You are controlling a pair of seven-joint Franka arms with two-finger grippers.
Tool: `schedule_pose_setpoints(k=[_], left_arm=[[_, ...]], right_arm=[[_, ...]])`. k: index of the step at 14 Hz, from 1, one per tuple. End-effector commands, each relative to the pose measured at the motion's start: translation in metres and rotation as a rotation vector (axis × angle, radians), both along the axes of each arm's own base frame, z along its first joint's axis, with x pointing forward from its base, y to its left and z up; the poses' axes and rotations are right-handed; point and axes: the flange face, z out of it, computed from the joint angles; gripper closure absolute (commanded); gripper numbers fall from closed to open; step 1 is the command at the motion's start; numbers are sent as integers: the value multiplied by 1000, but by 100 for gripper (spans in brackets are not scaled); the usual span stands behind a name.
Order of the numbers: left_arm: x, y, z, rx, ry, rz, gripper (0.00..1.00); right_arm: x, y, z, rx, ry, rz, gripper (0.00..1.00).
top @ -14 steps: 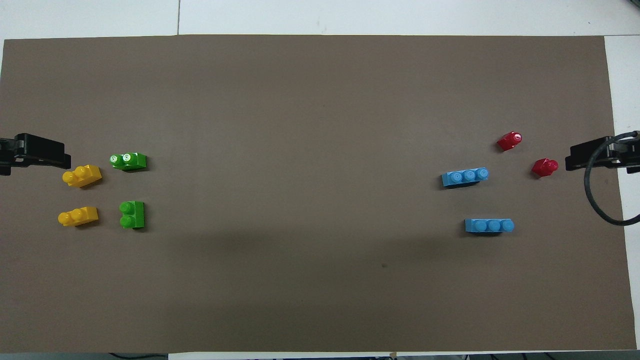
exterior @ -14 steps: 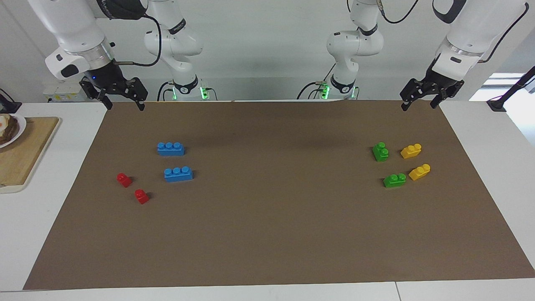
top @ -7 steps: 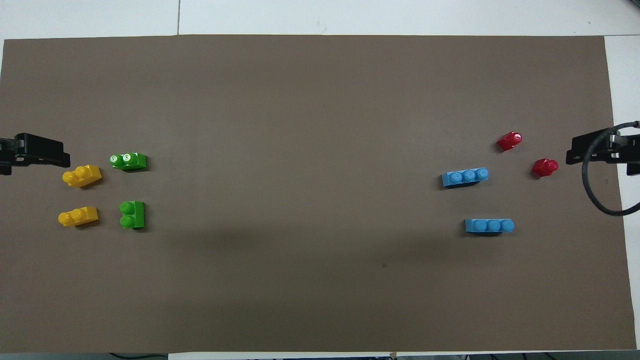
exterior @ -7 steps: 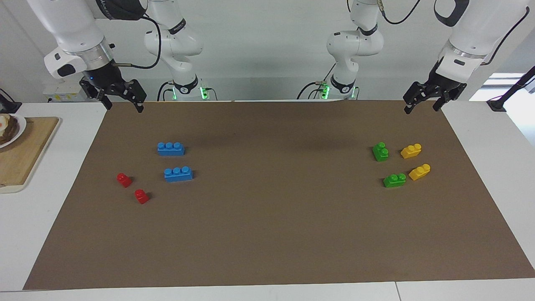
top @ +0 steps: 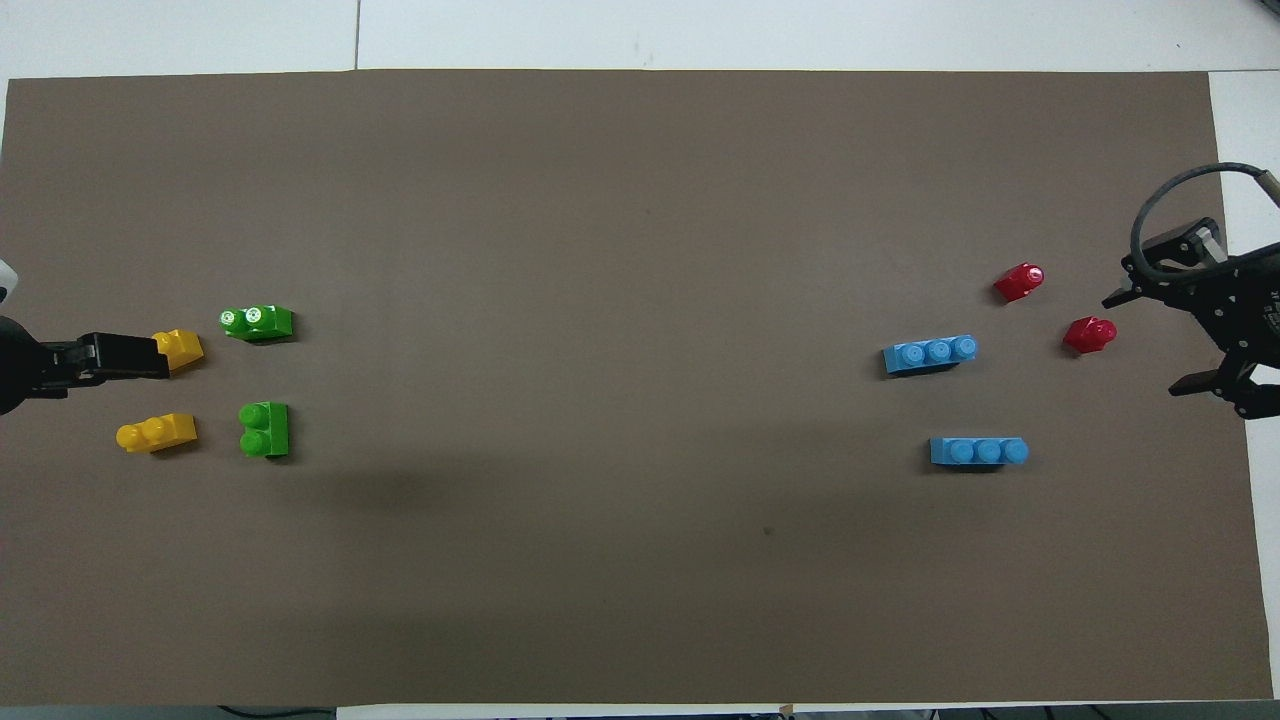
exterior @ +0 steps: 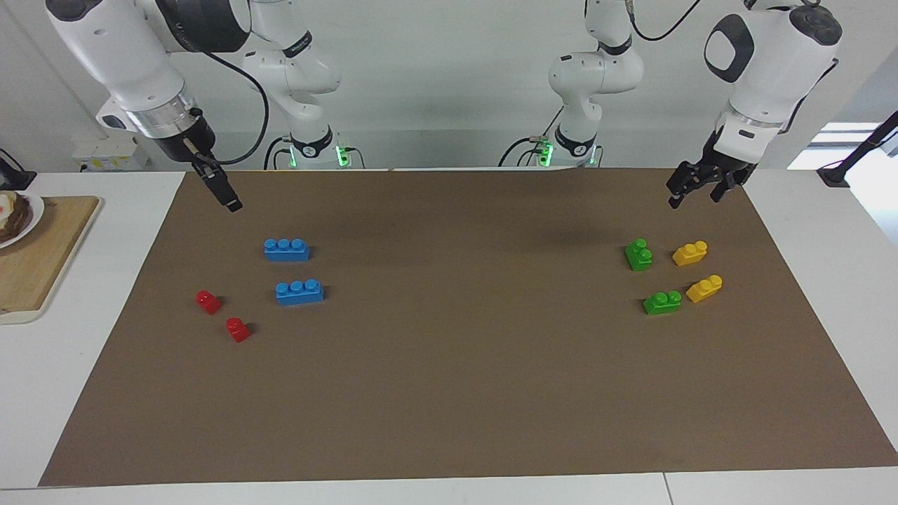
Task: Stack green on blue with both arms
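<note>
Both arms are still near the mat's robot-side corners, and the right one has turned its wrist. The right gripper [exterior: 226,191] hangs near the red bricks, fingers spread. The left gripper [exterior: 694,188] hangs near the yellow bricks, fingers spread. Both are untouched; the approach appears to be beginning.
</note>
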Motion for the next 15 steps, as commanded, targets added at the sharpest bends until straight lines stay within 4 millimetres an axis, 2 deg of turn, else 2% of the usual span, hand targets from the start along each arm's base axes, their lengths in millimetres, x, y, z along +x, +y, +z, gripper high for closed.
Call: schedule_pose_setpoints(k=[1,4,9,12,15], left_arm=[[1,1,-27,6,0,-2,0],[-2,-6,-62,6,26,-15,0],[0,-7,-101,6,74,-37,0],[-9,-6,-135,7,76,-21,0],[-9,-6,-156,8,84,-20,0]], right_arm=[[9,-23,-25,86,15,-173,8],[20,-36,-43,133,19,-260,7],[39,-60,-88,194,49,-333,6],[42,-59,-124,191,64,-344,5],[45,-56,-151,232,96,-370,4]])
